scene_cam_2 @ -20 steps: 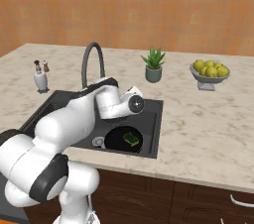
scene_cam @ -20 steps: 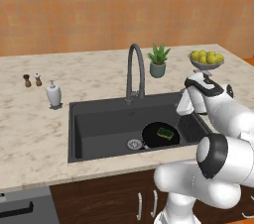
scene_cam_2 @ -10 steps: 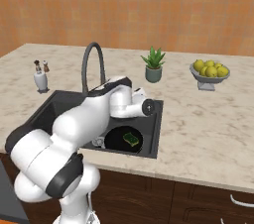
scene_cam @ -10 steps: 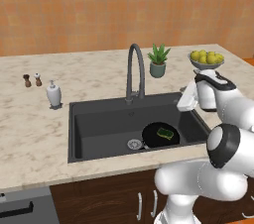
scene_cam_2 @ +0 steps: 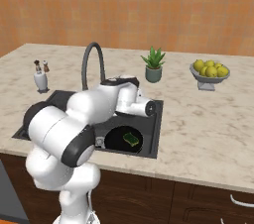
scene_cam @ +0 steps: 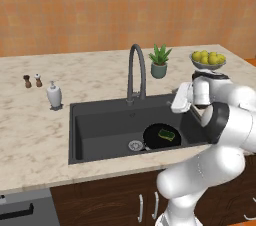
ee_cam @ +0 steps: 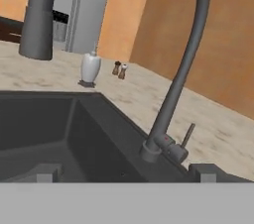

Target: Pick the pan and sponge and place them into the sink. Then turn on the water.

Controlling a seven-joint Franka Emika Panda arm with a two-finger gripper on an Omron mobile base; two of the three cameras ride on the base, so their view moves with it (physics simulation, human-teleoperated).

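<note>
Pan (scene_cam: 161, 136) lies in the sink (scene_cam: 100, 125), on the floor at the right end, and the sponge (scene_cam: 167, 134) rests inside it, green side up. You can see the same pair in the right base view, just right of the drain (scene_cam: 135, 145). Your gripper (ee_cam: 126, 173) hangs over the sink's right part, turned sideways towards the faucet (scene_cam: 136, 72), with its fingers (ee_cam: 42, 173) spread wide and nothing between them. Through the hand camera you look straight at the faucet's base and its small lever (ee_cam: 187, 135), close ahead. No stream falls from the spout. On the counter (scene_cam: 30, 135) left of the sink stand a soap bottle (scene_cam: 54, 95) and two shakers (scene_cam: 32, 80). Behind the sink you have a plant (scene_cam: 159, 62), and a fruit bowl (scene_cam: 208, 60) to its right.
</note>
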